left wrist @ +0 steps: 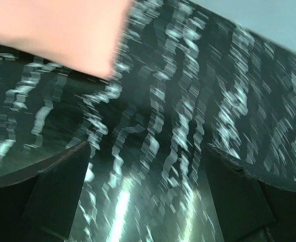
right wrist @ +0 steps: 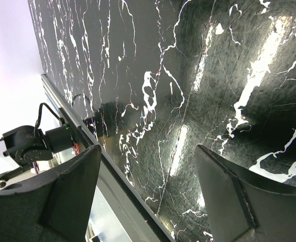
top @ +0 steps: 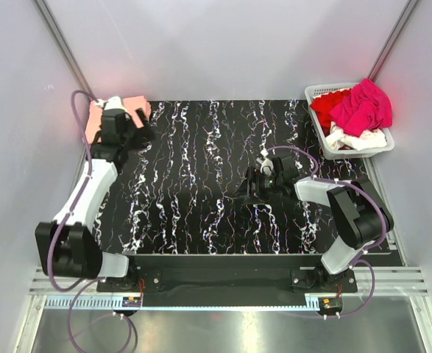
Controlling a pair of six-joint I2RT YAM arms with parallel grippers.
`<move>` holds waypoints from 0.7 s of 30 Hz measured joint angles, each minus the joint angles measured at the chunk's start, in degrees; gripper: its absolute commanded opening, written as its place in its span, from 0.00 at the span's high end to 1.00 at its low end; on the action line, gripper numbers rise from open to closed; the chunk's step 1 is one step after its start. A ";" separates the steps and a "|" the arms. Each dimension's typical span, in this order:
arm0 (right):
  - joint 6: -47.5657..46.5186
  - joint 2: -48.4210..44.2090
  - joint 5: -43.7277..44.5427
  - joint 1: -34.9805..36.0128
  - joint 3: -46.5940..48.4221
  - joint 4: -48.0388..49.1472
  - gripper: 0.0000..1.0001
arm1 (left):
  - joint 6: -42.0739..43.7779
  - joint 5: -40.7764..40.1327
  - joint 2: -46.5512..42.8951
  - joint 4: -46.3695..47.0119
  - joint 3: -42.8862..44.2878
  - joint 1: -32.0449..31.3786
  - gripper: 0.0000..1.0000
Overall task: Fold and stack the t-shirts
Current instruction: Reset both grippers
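Note:
A folded salmon-orange t-shirt (top: pixel 96 118) lies at the table's far left corner; its edge shows at the top left of the left wrist view (left wrist: pixel 57 30). My left gripper (top: pixel 136 134) is open and empty just to the right of it, over bare table (left wrist: pixel 148 166). A magenta t-shirt (top: pixel 363 107), a red one (top: pixel 326 107) and a white one (top: pixel 355 138) are heaped in the white basket (top: pixel 315 92) at the far right. My right gripper (top: pixel 251 193) is open and empty low over the table's middle (right wrist: pixel 148 171).
The table top is black marble-patterned (top: pixel 201 184). White walls close in on the left, back and right. A metal rail (top: pixel 223 283) runs along the near edge by the arm bases.

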 measured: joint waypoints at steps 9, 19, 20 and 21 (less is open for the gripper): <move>0.00 -0.02 0.24 0.02 0.00 -0.09 0.12 | 4.31 1.84 -15.30 -12.57 -2.93 -12.74 0.01; -0.17 -0.90 3.13 0.83 0.00 -1.92 0.07 | 9.75 8.22 -26.86 -16.39 -16.48 -13.44 0.01; -0.20 -0.96 3.32 0.92 0.00 -2.01 0.06 | 9.94 8.17 -27.15 -17.27 -17.22 -13.44 0.01; -0.20 -1.05 3.48 0.94 0.00 -2.16 0.05 | 10.14 8.13 -27.21 -17.73 -17.49 -13.44 0.01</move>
